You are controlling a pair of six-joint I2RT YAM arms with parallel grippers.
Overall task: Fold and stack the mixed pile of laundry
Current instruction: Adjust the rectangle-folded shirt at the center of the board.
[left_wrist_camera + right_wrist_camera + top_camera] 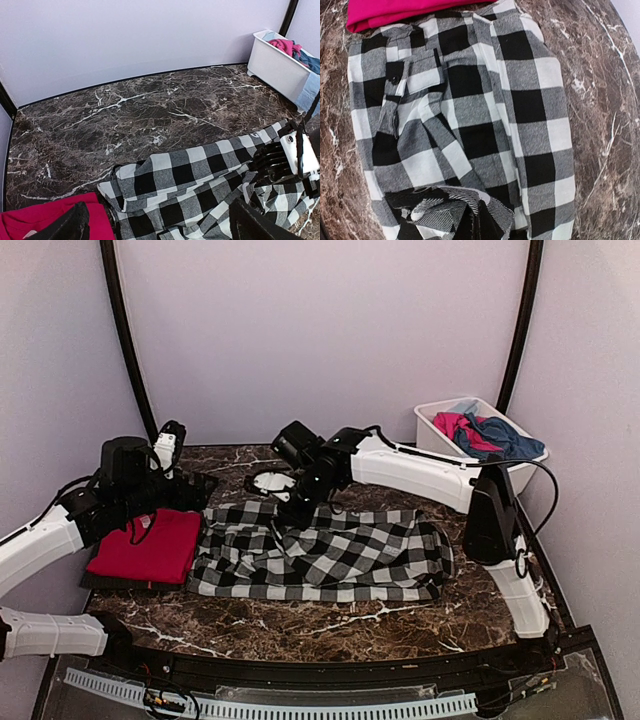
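Your left arm comes in low from the left, its wrist over the far edge of the red tee (150,545). The left gripper (162,221) is spread wide with nothing between its fingers, and it points across the table (300,625) towards the far wall.

Your right arm reaches from its base on the right, elbow raised, across to the middle. The right gripper (293,502) is tipped down over the checked garment (330,550), left of its middle. Its jaws are closed on a bunched fold of that cloth.

You have two arms and one checked garment, spread flat across the middle of the table. There is one red tee, folded at the left and touching the checked cloth, with a dark layer showing under its near edge. One white tub (430,435) stands at the far right. It holds a pink piece (455,425) and a blue piece (500,435).
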